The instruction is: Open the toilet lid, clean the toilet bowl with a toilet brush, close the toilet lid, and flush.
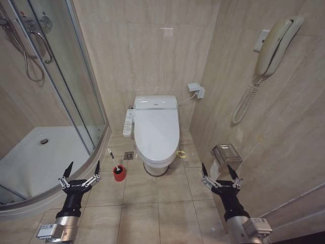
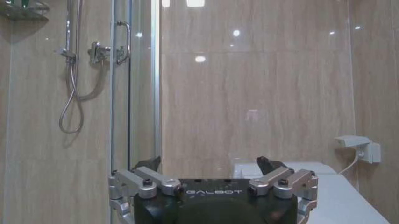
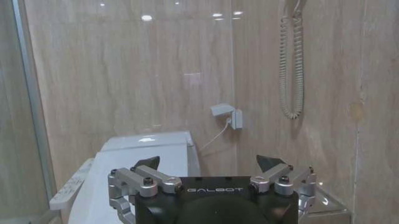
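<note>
Beige tiled walls and floor surround a white toilet against the back wall, its toilet lid down and flat. Left of its base, the toilet brush stands in a red holder on the floor. Both arms hang low in front: the left gripper by the shower's curb, the right gripper near a wall-mounted paper dispenser, each with fingers spread wide and grasping nothing.
</note>
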`<state>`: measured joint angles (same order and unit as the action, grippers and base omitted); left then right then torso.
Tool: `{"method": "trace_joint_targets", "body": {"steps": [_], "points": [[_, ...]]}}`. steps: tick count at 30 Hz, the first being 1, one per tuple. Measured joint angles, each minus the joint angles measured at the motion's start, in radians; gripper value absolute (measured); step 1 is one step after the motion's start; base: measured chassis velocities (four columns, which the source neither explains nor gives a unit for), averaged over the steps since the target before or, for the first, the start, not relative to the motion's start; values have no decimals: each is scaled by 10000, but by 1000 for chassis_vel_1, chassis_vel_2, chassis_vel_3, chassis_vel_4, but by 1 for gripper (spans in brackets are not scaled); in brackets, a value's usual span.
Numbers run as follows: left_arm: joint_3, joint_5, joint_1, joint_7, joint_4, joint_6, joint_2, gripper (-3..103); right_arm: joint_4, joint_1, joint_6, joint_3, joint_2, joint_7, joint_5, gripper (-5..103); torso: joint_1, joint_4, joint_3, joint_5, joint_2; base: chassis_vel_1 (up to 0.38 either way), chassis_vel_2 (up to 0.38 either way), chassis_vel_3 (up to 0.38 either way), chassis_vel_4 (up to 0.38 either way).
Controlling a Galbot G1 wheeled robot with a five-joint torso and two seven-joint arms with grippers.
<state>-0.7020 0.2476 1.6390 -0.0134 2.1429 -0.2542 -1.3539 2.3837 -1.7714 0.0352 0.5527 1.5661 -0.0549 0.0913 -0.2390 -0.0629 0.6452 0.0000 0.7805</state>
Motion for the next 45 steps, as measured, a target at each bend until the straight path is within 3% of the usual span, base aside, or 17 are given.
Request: {"method": "trace_joint_targets", "body": {"steps": [25,44,45], "points": [[0,0,2,0,0,0,0,100,25,-13,7,13,-3,141,152,100,1,0,-1,0,1,-5,8,6,-7],[-1,0,1,0,0,0,0,100,-208,68,-145,9,-39,64,76,100,-2,2,1,0,-1,-232,239,237,-242],[0,0,-3,0,0,0,0,100,-433,85,-499,29,-51,29,3,100,-4,-3,1,-1,-1,-287,275,304,-290]]}}
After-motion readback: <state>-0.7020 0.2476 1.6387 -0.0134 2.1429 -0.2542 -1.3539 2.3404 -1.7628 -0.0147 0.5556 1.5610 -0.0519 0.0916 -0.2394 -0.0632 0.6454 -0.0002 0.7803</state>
